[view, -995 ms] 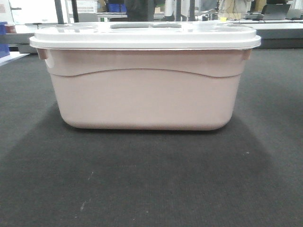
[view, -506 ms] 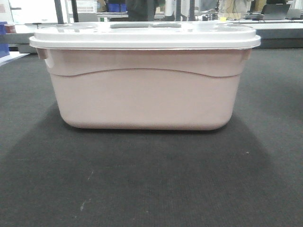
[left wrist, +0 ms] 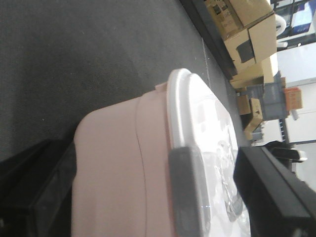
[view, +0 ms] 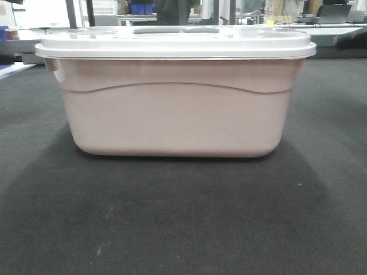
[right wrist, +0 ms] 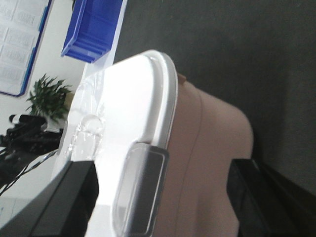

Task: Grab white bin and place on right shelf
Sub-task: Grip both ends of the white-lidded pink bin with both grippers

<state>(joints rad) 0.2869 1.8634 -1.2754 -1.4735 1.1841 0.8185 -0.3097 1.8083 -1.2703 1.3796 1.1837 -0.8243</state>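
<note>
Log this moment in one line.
white bin on carpet, lid on | left tool astride one end, grip unclear | right tool astride other end, grip unclear | right shelf unseen

The left end effector is rolled a quarter turn at the wrist, with its two dark fingers spread wide, one low and one high, and only their blurred inner edges in view. The right end effector mirrors that pose, rolled the opposite way, its fingers likewise wide apart. Whether any finger touches anything cannot be told.
</note>
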